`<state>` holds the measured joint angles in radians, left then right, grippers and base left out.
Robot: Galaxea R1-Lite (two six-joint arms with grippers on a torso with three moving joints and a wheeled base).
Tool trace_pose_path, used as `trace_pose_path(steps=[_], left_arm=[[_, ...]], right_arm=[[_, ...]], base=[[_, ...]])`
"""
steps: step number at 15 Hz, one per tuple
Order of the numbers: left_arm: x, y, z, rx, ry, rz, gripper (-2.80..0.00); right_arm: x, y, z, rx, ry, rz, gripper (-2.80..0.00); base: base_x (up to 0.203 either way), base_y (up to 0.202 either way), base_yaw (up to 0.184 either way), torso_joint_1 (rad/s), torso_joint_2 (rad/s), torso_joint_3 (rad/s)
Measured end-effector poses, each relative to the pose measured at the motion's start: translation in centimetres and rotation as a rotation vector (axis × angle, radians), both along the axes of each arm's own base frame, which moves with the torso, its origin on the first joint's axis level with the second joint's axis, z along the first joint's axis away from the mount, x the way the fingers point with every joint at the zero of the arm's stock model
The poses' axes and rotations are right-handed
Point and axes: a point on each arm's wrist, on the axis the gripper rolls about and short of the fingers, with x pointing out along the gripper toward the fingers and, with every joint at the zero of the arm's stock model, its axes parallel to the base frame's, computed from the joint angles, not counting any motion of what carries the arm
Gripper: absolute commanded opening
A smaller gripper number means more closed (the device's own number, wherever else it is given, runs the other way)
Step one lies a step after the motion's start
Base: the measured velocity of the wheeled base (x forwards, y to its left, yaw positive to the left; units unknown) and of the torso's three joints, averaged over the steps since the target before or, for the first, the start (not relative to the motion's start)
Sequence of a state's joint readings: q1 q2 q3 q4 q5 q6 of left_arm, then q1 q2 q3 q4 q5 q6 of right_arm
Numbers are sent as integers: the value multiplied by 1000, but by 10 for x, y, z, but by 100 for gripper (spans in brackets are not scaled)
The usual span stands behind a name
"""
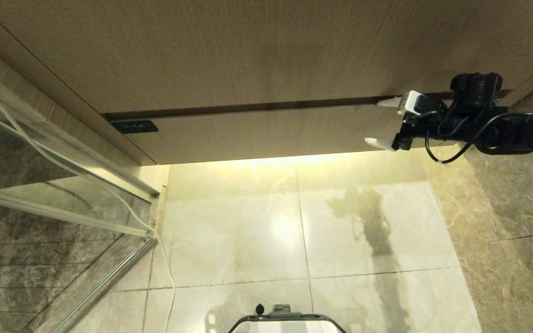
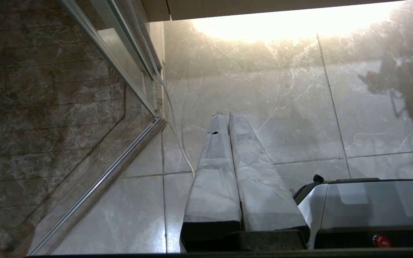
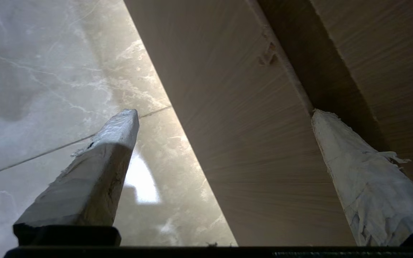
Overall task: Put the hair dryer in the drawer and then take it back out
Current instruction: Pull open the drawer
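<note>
A glossy pale marble floor runs up to a light-wood vanity, lit by a warm strip of light along the cabinet's lower edge, with a glass shower screen and its metal rail off to the robot's left. The right arm reaches in from the right side of the head view, roughly level, its right gripper set against the right end of the drawer. Its two white-wrapped fingers stand wide apart and hold nothing: one fingertip lies at the dark gap along the drawer's top edge, the other sits near the drawer's lower edge. The drawer is shut, its plain front flush under the taller wood panel, with a small black label at its left end. The hair dryer shows in none of the views. The right wrist view looks along the spread fingers and shows the wood grain of the drawer front between them, the shadowed gap above it, and a small rough mark on its top edge, which the head view does not show. The left wrist view shows the left gripper hanging low over the floor beside the robot's base, its padded fingers pressed together on nothing, and a thin white cord trailing down by the screen.
</note>
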<state>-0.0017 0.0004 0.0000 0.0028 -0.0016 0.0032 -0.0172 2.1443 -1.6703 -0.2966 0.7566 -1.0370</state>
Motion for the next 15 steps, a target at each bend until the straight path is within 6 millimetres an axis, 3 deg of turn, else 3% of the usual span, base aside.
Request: trace_pose_path(steps=[9, 15], left_arm=[[0, 0, 0, 0, 1, 0, -280], [0, 0, 0, 0, 0, 0, -280]], right_arm=[[8, 1, -1, -12, -51, -55, 0], [9, 4, -16, 5, 86, -128, 0]], base=[[0, 0, 0, 0, 0, 0], [0, 0, 0, 0, 0, 0]])
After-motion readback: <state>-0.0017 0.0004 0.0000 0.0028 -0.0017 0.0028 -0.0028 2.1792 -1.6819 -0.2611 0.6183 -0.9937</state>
